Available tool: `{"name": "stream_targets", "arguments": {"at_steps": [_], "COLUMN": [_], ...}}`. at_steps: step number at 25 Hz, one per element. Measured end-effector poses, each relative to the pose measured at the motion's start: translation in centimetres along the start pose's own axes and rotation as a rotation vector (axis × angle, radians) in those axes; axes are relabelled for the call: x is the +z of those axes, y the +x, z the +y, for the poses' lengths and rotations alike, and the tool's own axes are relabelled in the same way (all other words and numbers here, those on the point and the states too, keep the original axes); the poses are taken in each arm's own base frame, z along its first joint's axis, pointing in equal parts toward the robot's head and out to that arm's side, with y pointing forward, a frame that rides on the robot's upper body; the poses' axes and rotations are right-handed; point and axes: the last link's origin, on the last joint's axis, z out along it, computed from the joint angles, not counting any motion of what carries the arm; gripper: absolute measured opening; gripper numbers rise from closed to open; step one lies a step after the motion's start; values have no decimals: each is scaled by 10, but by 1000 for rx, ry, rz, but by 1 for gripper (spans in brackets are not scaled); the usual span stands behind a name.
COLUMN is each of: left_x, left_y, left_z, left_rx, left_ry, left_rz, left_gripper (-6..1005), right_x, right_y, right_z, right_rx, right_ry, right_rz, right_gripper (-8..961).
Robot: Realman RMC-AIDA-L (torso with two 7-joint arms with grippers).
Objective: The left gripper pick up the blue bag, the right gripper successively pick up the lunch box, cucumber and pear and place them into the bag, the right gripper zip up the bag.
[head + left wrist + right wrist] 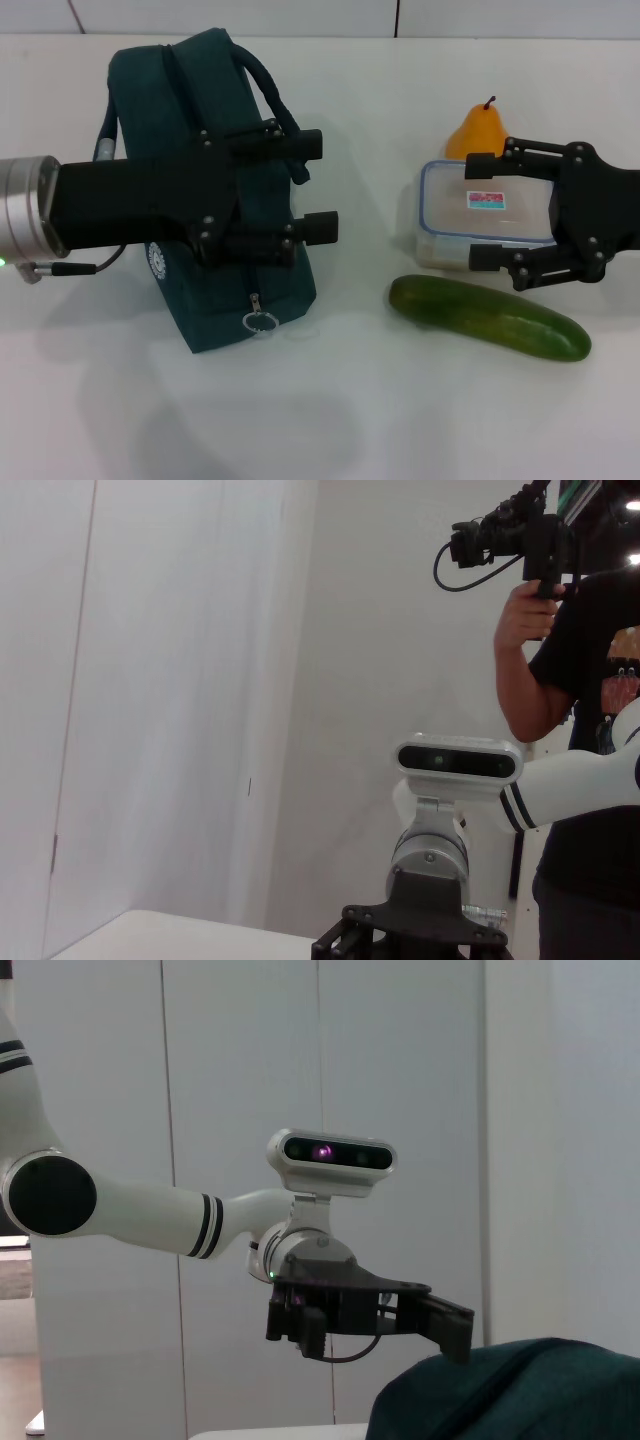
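The blue bag (160, 100) stands on the white table (340, 420) at the left, its zip pull ring (257, 322) hanging at the near end. My left gripper (318, 187) is open, above the bag's top beside the handle (283, 105). The clear lunch box (450, 215) lies at the right, the orange pear (480, 130) behind it, the green cucumber (490, 318) in front. My right gripper (483, 212) is open, hovering over the lunch box with one finger at each long side. The right wrist view shows the left gripper (450, 1325) above the bag (520, 1390).
In the left wrist view a person (580, 730) holding a camera stands behind the right arm's wrist (430, 850). White walls lie beyond the table's far edge.
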Motion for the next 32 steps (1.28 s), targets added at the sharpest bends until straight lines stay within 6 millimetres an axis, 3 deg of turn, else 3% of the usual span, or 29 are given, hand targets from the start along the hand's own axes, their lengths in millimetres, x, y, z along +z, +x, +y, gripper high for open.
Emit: {"name": "stream_targets", "arguments": {"at_steps": [14,19,20,24,27,32], "left_x": [0,-3,-10,-28,-39,-48], "left_y": [0,11,30,53,59,55], "left_z": [0,-3,-11,-33,-44,-46], "left_rx": [1,-4,-59,-195,-285,-327], "left_ry": [1,10,51,210,307,359], "left_rz": [2,27,54,66,30,-18], "left_gripper": [859,859,859,858,858,858], "right_x": [0,0,0,-3,-4,-6], "right_y": [2,2,2,0,-1,-2], "right_z": [2,2,1,0,-1,-2], "right_rx": [4,0,-1,-4,-8,-10], "right_ry": [9,11,13,24,23,28], "right_rz": [-6,-8,-9,-17,-15,-9], "right_gripper": [884,884,884,884,884,884]}}
